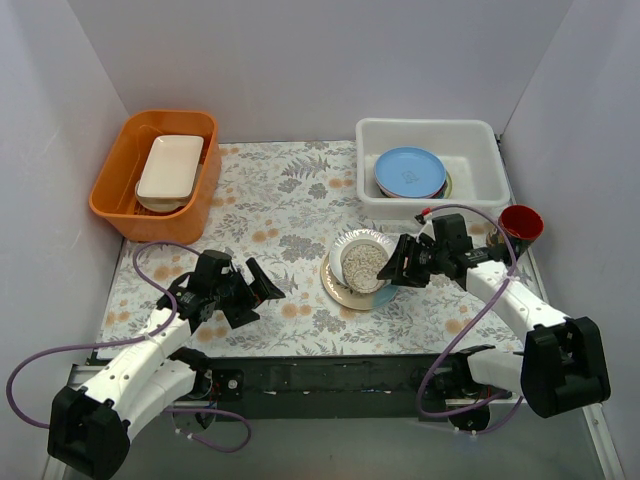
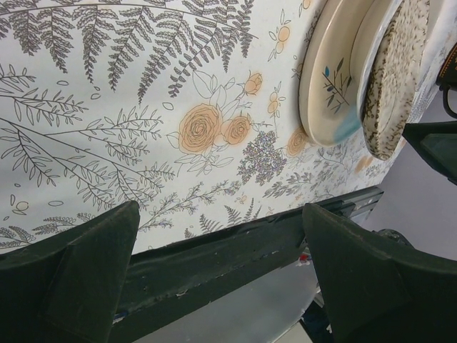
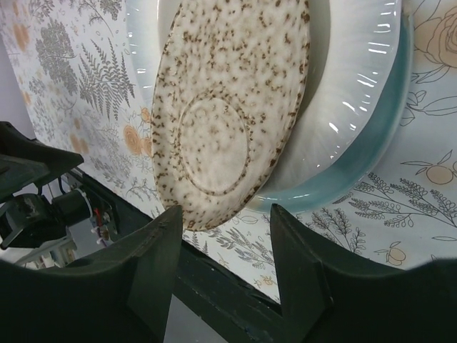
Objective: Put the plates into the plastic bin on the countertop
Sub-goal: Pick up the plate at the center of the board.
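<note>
A stack of plates sits mid-countertop [image 1: 290, 200]: a cream floral plate [image 1: 338, 290] at the bottom, a white plate on it, and a speckled plate [image 1: 363, 262] tilted on top, underside showing. My right gripper [image 1: 393, 268] is open just right of the stack; in the right wrist view [image 3: 225, 214] its jaws stand either side of the speckled plate's [image 3: 228, 107] lower edge, not closed on it. My left gripper [image 1: 262, 300] is open and empty, left of the stack. The white plastic bin [image 1: 425, 128] at the back right holds a light blue plate [image 1: 410, 170].
An orange tub [image 1: 120, 185] with a white rectangular dish [image 1: 170, 168] stands at the back left. A red cup [image 1: 521, 223] sits by the bin's near right corner. The left wrist view shows the cream plate [image 2: 328, 78], the speckled plate [image 2: 393, 78] and the table's dark front edge [image 2: 235, 250].
</note>
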